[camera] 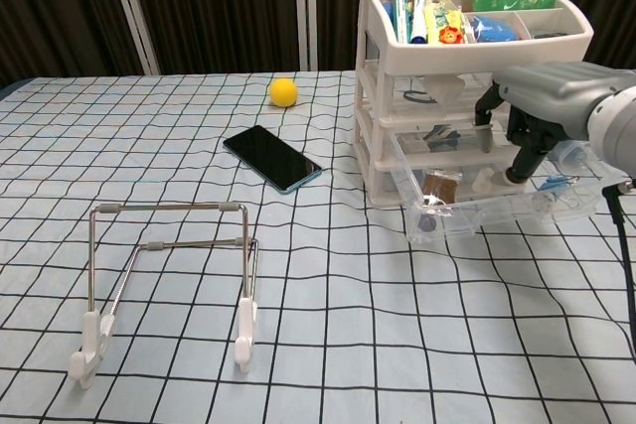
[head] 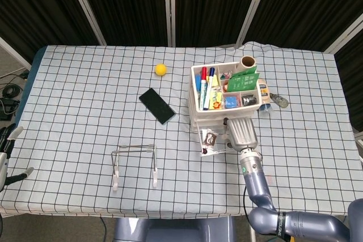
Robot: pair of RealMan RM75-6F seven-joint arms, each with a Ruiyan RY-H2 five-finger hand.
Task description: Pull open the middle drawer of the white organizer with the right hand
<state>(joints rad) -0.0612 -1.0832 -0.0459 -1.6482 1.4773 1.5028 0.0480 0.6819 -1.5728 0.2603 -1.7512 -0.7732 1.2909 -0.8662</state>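
Chest view gives me the better read: the white organizer (camera: 437, 96) stands at the right side of the checked surface (camera: 298, 325), with pens and packets in its top tray. Its middle drawer (camera: 497, 201) is already pulled well out toward me, its clear walls showing small items inside. The middle drawer (camera: 442, 136), the one I am after, is open, its front well out from the frame.

My right hand (camera: 532, 111) sits in front of the organizer at about the middle drawer's height, above the open middle drawer. Its fingers (camera: 522, 156) curl downward, and their tips seem to hang over or just inside the middle drawer's space. I cannot tell whether they hook the middle drawer's lip or hold nothing; the clear plastic and the angle hide the contact.

From the head view, the right hand (head: 241, 131) covers the organizer's near edge, which confirms the position but not the grip. My left hand (head: 7, 154) is only partly visible at the far left edge, well apart from everything, and its fingers are spread wide.

My judgement: the pull itself is done.

Elsewhere lie a black phone (camera: 273, 158), a yellow ball (camera: 284, 92) and a wire stand (camera: 169, 280).
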